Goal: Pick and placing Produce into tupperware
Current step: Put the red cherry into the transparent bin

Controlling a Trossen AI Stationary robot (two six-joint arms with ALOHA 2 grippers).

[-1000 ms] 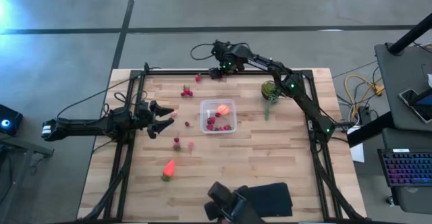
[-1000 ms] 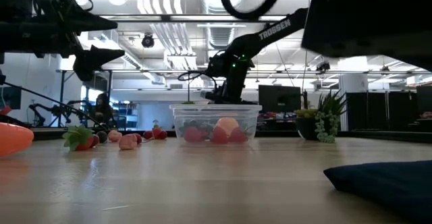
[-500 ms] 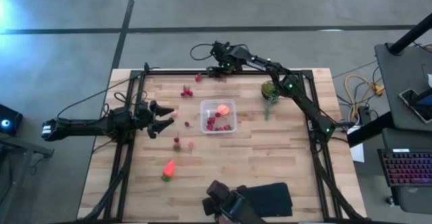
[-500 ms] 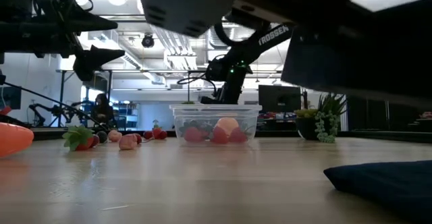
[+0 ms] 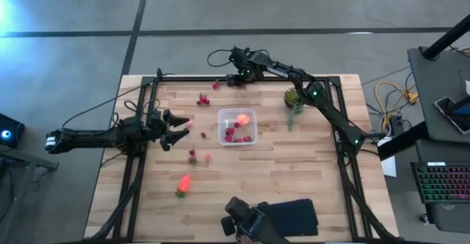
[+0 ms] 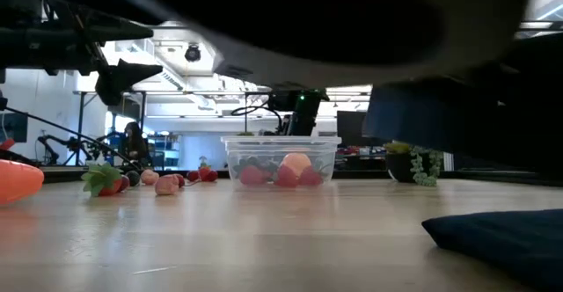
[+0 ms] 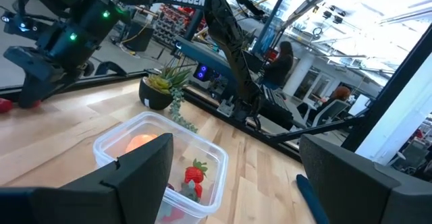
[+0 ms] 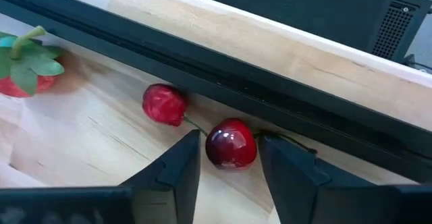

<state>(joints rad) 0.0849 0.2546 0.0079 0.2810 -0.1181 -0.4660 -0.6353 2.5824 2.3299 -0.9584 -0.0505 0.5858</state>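
right gripper (image 8: 229, 158) at the table's far edge, fingers straddling a cherry (image 8: 230, 143) with gaps either side (not yet clenched); tupperware (image 5: 236, 127) lies mid-table, nearer the idle left gripper (image 5: 178, 127), fingers released.

Both arms are matte black, built from slim boxy segments with chunkier joints. The right arm (image 5: 316, 97) has little green status lights glowing along it and white TROSSEN lettering on one link. Thin black cables loop off behind its wrist. The left arm (image 5: 95, 137) trails a black cable too. Its fingers (image 7: 145, 166) are flat, dark, squared-off plastic plates.
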